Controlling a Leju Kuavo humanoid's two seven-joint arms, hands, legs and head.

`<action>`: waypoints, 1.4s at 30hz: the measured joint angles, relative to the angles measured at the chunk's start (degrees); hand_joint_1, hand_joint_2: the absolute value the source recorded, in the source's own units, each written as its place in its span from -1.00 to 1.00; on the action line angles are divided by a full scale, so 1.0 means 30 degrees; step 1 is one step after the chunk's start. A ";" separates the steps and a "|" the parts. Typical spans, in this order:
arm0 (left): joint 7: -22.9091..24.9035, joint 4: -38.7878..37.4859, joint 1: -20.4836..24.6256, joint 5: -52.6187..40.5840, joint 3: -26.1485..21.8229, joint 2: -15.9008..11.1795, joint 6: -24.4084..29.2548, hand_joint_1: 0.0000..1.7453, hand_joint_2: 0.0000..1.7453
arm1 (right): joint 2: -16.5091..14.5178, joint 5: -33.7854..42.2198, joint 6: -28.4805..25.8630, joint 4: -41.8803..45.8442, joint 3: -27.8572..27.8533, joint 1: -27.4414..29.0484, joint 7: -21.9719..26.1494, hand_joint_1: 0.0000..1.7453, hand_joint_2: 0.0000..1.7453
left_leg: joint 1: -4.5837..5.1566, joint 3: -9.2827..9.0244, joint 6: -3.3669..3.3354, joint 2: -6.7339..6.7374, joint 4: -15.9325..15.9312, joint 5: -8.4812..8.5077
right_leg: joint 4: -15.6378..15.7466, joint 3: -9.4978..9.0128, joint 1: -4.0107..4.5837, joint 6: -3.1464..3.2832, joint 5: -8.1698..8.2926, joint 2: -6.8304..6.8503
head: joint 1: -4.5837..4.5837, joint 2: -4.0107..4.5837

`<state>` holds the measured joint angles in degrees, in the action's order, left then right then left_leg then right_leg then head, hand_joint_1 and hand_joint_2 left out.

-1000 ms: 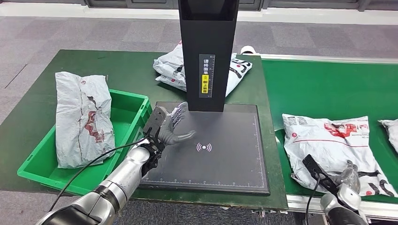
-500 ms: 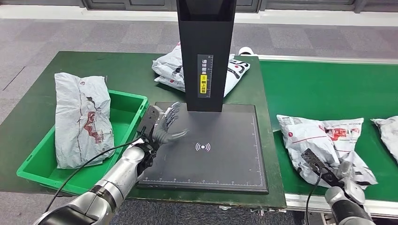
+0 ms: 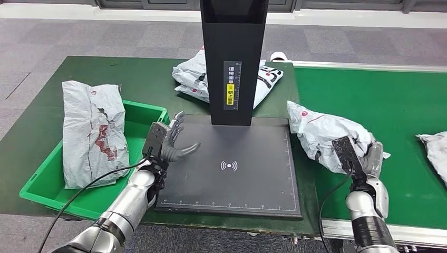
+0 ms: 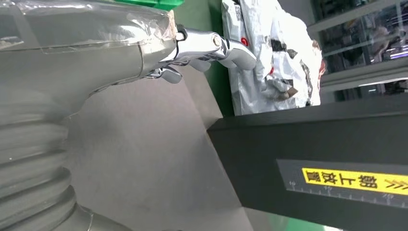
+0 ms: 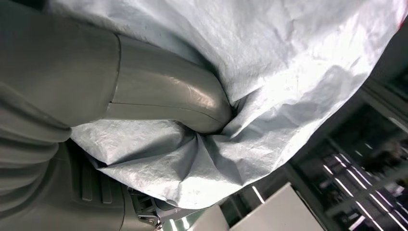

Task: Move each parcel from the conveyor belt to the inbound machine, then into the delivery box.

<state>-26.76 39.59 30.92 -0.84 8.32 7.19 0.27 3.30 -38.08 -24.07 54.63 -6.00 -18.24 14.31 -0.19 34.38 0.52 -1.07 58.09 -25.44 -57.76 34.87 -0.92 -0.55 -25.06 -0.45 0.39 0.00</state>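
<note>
My right hand (image 3: 365, 161) grips a crumpled white parcel (image 3: 322, 133) and holds it lifted over the gap between the conveyor belt (image 3: 369, 95) and the black scanning pad (image 3: 232, 179) of the inbound machine. In the right wrist view the thumb (image 5: 163, 103) presses into the parcel's white film (image 5: 269, 62). My left hand (image 3: 169, 142) hovers with fingers spread at the pad's left edge, holding nothing. The green delivery box (image 3: 138, 122) stands to its left with a white parcel (image 3: 94, 132) leaning inside.
The machine's black column (image 3: 232, 58) rises over the pad's far edge, with another white parcel (image 3: 196, 75) lying behind it. A further parcel (image 3: 435, 147) lies at the belt's right edge. The column's yellow label (image 4: 353, 180) sits close to my left hand.
My right hand has lifted the parcel off the belt and carried it left toward the pad. My left hand has drifted left to the pad's edge, still with fingers spread.
</note>
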 joint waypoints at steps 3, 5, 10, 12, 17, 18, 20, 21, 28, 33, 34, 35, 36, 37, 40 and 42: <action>-0.0007 0.0082 -0.0018 -0.0007 -0.0053 -0.0009 0.0007 -1.00 1.00 | -0.0080 0.0126 -0.0078 0.0567 0.0142 0.0151 0.0076 1.00 1.00 | 0.0007 0.0005 -0.0001 -0.0008 0.0001 0.0000 | 0.0001 0.0002 -0.0009 -0.0005 -0.0002 0.0010 | 0.0000 0.0000; -0.0024 0.0104 -0.0028 -0.0033 -0.0082 -0.0013 0.0035 -1.00 1.00 | -0.0111 0.0203 -0.0140 0.0809 0.0220 0.0223 0.0161 1.00 1.00 | 0.0009 0.0005 -0.0002 -0.0008 0.0002 0.0000 | 0.0001 0.0002 -0.0011 -0.0006 -0.0001 0.0010 | 0.0000 0.0000; -0.0765 0.0243 -0.0057 -0.0362 -0.0321 -0.0015 0.0752 -1.00 1.00 | -0.0378 0.2368 -0.0266 0.1987 0.0602 0.0527 0.2016 1.00 1.00 | 0.0006 0.0011 0.0000 -0.0005 0.0000 0.0000 | -0.0001 0.0014 -0.0006 -0.0003 0.0001 0.0006 | -0.0002 0.0000; -0.1191 0.0332 -0.0059 -0.0687 -0.0399 -0.0016 0.1241 -1.00 1.00 | -0.0672 0.2770 -0.0283 0.2728 0.1131 0.0607 0.2439 1.00 1.00 | 0.0003 0.0009 0.0003 0.0012 -0.0003 -0.0001 | -0.0002 0.0028 0.0006 0.0000 0.0002 -0.0011 | -0.0002 0.0002; -0.1661 0.0392 -0.0076 -0.1888 -0.0412 -0.0007 0.2837 -1.00 1.00 | -0.1535 0.2287 -0.0536 0.4638 0.3060 0.1124 0.2173 1.00 1.00 | -0.0005 0.0011 0.0010 0.0020 -0.0019 0.0001 | -0.0003 0.0043 0.0026 0.0012 -0.0006 -0.0018 | 0.0000 0.0003; -0.1721 0.0415 -0.0075 -0.1999 -0.0412 -0.0004 0.2997 -1.00 1.00 | -0.1652 0.2022 -0.0277 0.4904 0.3499 0.1179 0.1905 1.00 1.00 | -0.0009 0.0013 0.0012 0.0020 -0.0023 0.0002 | -0.0004 0.0043 0.0026 0.0013 -0.0007 -0.0017 | 0.0000 0.0003; -0.1805 0.0485 -0.0053 -0.2126 -0.0415 0.0002 0.3144 -1.00 1.00 | -0.1863 0.1414 0.1048 0.5206 0.4555 0.1154 0.1202 1.00 1.00 | -0.0018 0.0016 0.0014 0.0021 -0.0028 0.0004 | -0.0007 0.0043 0.0026 0.0016 -0.0008 -0.0016 | 0.0002 0.0000; -0.1805 0.0514 -0.0020 -0.2155 -0.0417 0.0002 0.3136 -1.00 1.00 | -0.1927 0.1134 0.2214 0.5139 0.5255 0.1057 0.0866 1.00 1.00 | -0.0021 0.0015 0.0017 0.0029 -0.0029 0.0004 | -0.0008 0.0044 0.0025 0.0018 -0.0007 -0.0023 | 0.0004 0.0002; -0.1778 0.0581 0.0223 -0.2271 -0.0419 0.0087 0.3031 -1.00 1.00 | -0.2140 0.0731 0.6106 0.2359 1.0374 0.0207 0.0648 1.00 1.00 | -0.0019 0.0021 0.0027 -0.0014 -0.0025 0.0018 | -0.0008 0.0050 0.0021 0.0024 -0.0003 0.0018 | -0.0002 0.0002; -0.1831 0.0649 0.0233 -0.2098 -0.0421 0.0082 0.2923 -1.00 1.00 | -0.2111 0.0022 0.6626 0.0579 1.2147 -0.0510 -0.0373 0.52 1.00 | -0.0014 0.0019 0.0029 0.0014 -0.0022 0.0018 | -0.0007 0.0050 0.0015 0.0023 -0.0002 0.0005 | 0.0002 0.0002; -0.1831 0.0680 0.0239 -0.2084 -0.0419 0.0082 0.2912 -1.00 1.00 | -0.2100 -0.0252 0.6613 0.0250 1.2494 -0.0648 -0.0586 0.02 1.00 | -0.0014 0.0017 0.0029 0.0018 -0.0022 0.0018 | -0.0006 0.0052 0.0015 0.0023 -0.0002 0.0001 | 0.0002 0.0000; -0.1829 0.0707 0.0251 -0.2073 -0.0419 0.0076 0.2907 -1.00 1.00 | -0.2084 -0.0408 0.6690 -0.0052 1.2800 -0.0781 -0.0746 -0.48 1.00 | -0.0014 0.0016 0.0029 0.0017 -0.0021 0.0018 | -0.0005 0.0053 0.0016 0.0023 -0.0002 -0.0002 | 0.0002 0.0000; -0.1825 0.0727 0.0273 -0.2067 -0.0419 0.0067 0.2898 -1.00 1.00 | -0.2051 -0.0459 0.6878 -0.0345 1.3072 -0.0905 -0.0866 -0.98 1.00 | -0.0014 0.0014 0.0029 0.0016 -0.0021 0.0018 | -0.0005 0.0053 0.0016 0.0023 -0.0002 -0.0004 | 0.0000 0.0000; -0.1816 0.0758 0.0303 -0.2065 -0.0419 0.0049 0.2864 -1.00 1.00 | -0.1991 -0.0497 0.7126 -0.0623 1.3320 -0.1012 -0.0982 -1.00 1.00 | -0.0014 0.0013 0.0030 0.0014 -0.0021 0.0018 | -0.0004 0.0052 0.0017 0.0023 -0.0002 -0.0006 | 0.0002 0.0000; -0.1790 0.0969 0.0387 -0.1965 -0.0432 -0.0073 0.2648 -1.00 1.00 | -0.1725 -0.0594 0.7428 -0.1192 1.3866 -0.1273 -0.1169 -1.00 1.00 | -0.0014 -0.0002 0.0031 0.0022 -0.0021 0.0018 | -0.0004 0.0045 0.0020 0.0024 -0.0001 -0.0008 | 0.0002 0.0004; -0.1789 0.1229 0.0390 -0.1810 -0.0457 -0.0173 0.2453 -1.00 1.00 | -0.1588 -0.0413 0.7220 -0.1359 1.3996 -0.1371 -0.1088 -1.00 1.00 | -0.0015 -0.0011 0.0032 0.0028 -0.0021 0.0018 | -0.0004 0.0037 0.0021 0.0025 -0.0001 -0.0010 | 0.0000 0.0002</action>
<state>-32.13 43.28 32.09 -6.27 6.94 6.67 7.63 -1.46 -39.32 -2.41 50.55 35.99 -22.35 11.04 -0.23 34.35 0.62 -0.98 58.03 -25.38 -57.78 34.98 -0.85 -0.47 -25.07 -0.48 0.39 0.01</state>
